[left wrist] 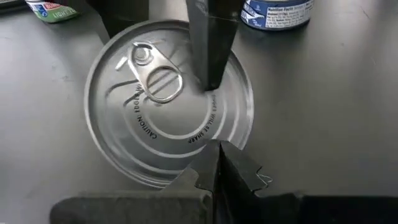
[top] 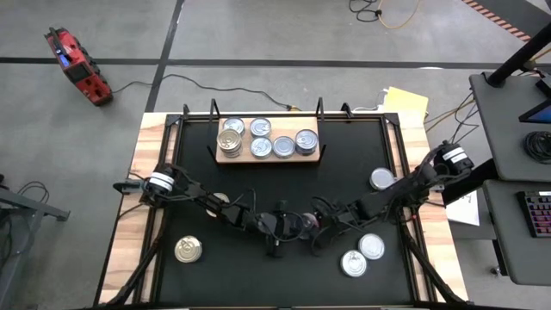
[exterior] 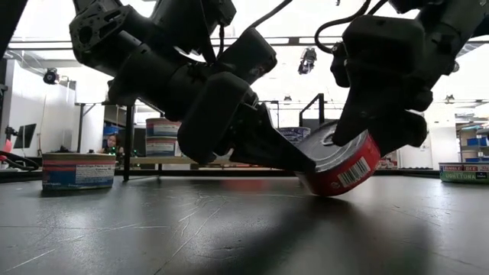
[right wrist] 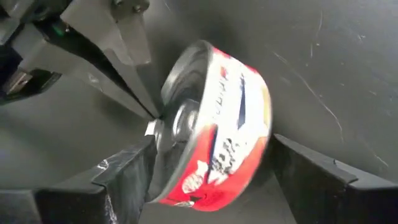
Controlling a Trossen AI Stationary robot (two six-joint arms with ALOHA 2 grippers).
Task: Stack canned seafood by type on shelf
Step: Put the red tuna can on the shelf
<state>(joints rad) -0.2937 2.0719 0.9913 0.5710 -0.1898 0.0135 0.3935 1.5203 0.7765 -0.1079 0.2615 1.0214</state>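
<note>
Near the middle of the black table point(top: 258, 189), a red-labelled tin point(exterior: 340, 164) stood tilted on one lower edge, its silver pull-tab top facing up and toward the left gripper point(exterior: 294, 162), its short axis leaning well off vertical. The right gripper point(right wrist: 208, 168) had its fingers spread wide on either side of the tin, seemingly touching its top and bottom, while the left gripper's fingers were pressed together with their tip against the tin's top. Behind them, the wooden shelf point(top: 225, 158) carried several silver-topped tins point(top: 284, 145).
</note>
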